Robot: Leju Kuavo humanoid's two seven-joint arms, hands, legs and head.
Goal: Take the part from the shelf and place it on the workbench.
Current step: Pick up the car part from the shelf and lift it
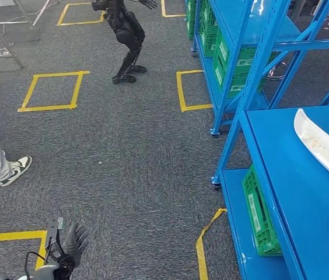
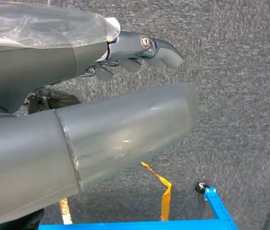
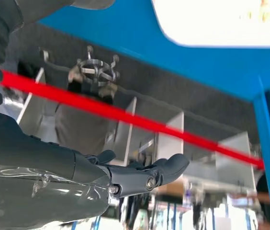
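The part (image 1: pixel 323 147), a long white moulded piece, is seen lying flat on the top level of the blue shelf (image 1: pixel 286 192) in the head view, close to the far right edge of the picture and angled across the deck; it is touched by neither hand. The left hand (image 1: pixel 72 245) is seen low at the robot's side over the grey carpet, fingers spread and nothing held; in the left wrist view the fingers (image 2: pixel 151 50) are bent. The right hand (image 3: pixel 140 175) is seen in the right wrist view with fingers bent and close together, nothing in them, near the blue shelf edge, the white part (image 3: pixel 220 21) lying beyond it.

The step in hand is judged to be the reach for the part; the body should be squared to the shelf first, since the part sits far off to the right; the right hand is best brought in over the deck and lowered along the part's long edge; a grasp near the middle is advised, as so long a piece may tip or slide; the upright post (image 1: pixel 235 125) should be cleared on the way.
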